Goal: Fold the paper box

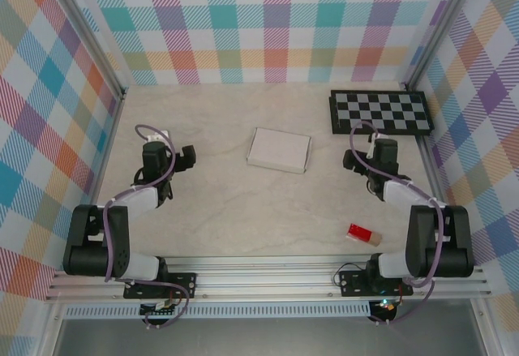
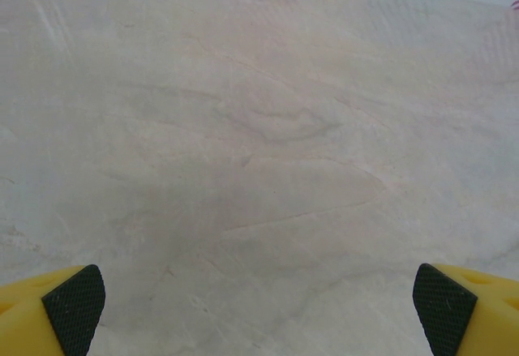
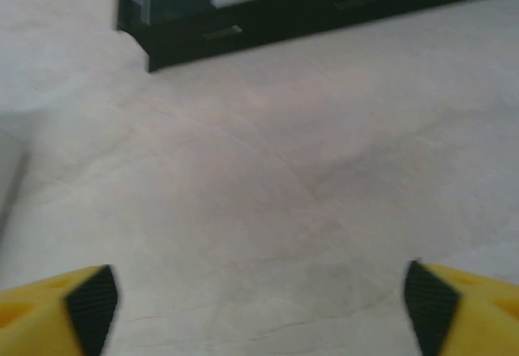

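The paper box (image 1: 279, 150) lies folded on the table's middle, a flat white rectangle, closed, with no teal face showing. My left gripper (image 1: 160, 141) rests well to its left, clear of it. In the left wrist view the left gripper (image 2: 259, 311) is open, its black pads (image 2: 75, 307) far apart over bare tabletop. My right gripper (image 1: 375, 142) sits to the box's right, also apart from it. It is open too (image 3: 261, 307), its fingertips (image 3: 428, 303) spread wide with only table between them.
A black-and-white checkerboard (image 1: 379, 113) lies at the back right, just beyond the right gripper; its near edge (image 3: 284, 11) crosses the top of the right wrist view. A small red block (image 1: 364, 233) sits near the right arm's base. Plaid walls enclose the table (image 1: 243, 218).
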{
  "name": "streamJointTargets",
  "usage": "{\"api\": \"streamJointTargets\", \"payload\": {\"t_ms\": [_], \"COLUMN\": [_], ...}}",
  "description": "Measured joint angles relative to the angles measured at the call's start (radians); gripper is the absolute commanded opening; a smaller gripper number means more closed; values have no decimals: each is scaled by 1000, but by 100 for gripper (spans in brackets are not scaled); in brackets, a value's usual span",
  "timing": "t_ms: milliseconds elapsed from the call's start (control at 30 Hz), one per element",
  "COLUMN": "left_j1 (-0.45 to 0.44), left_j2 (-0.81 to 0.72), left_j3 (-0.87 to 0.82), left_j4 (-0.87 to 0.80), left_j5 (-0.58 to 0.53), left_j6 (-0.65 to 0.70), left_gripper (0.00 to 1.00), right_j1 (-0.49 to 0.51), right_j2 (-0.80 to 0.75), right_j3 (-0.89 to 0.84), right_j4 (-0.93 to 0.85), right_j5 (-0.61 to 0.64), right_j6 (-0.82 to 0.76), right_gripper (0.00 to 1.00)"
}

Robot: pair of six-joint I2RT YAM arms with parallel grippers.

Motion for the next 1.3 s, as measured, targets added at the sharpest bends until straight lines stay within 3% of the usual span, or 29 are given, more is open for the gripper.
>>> {"api": "streamJointTargets", "payload": {"t_ms": [233,367,467,733,1300], "left_j1": [3,3,3,-17,-36], "left_j2": [0,56,160,176,176], "left_j3": [-6,-130,-169,-156,-150], "left_j4": [29,237,282,329,328], "left_j5": [10,13,26,19,-5], "left_j6": [11,15,23,50,75], "left_gripper": [100,100,100,100,100], "right_j1": [-13,-13,-13,-13,-11], "right_j2": [65,76,100,133,133], "right_j3": [-48,-106,-196,-176,-172], "right_j4": [204,391,524,550,560], "right_j5": [16,-50,-76,-146,-154], "right_j6": [-40,-84,-100,-135,-157], "right_gripper": [100,100,100,100,100]}}
